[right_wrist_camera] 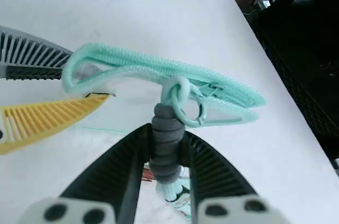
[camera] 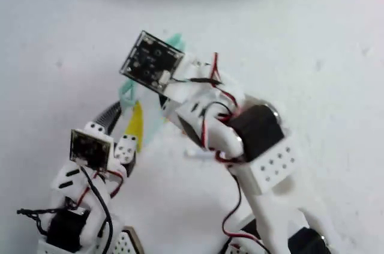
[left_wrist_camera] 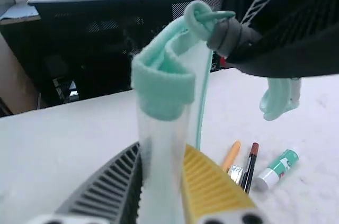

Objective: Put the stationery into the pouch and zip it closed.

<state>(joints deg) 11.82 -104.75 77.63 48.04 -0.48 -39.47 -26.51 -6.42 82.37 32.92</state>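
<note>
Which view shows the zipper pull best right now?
The right wrist view: the grey zipper pull sits centred, pinched by the right gripper. The left wrist view shows its top end from farther off. In the high view the arm hides it, leaving the mint edge of the pouch.

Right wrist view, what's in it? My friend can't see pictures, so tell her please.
The right gripper pinches the grey zipper pull of a mint-green pouch over a white table. The pouch's other end sits between the grey and yellow fingers of the left gripper.
</note>
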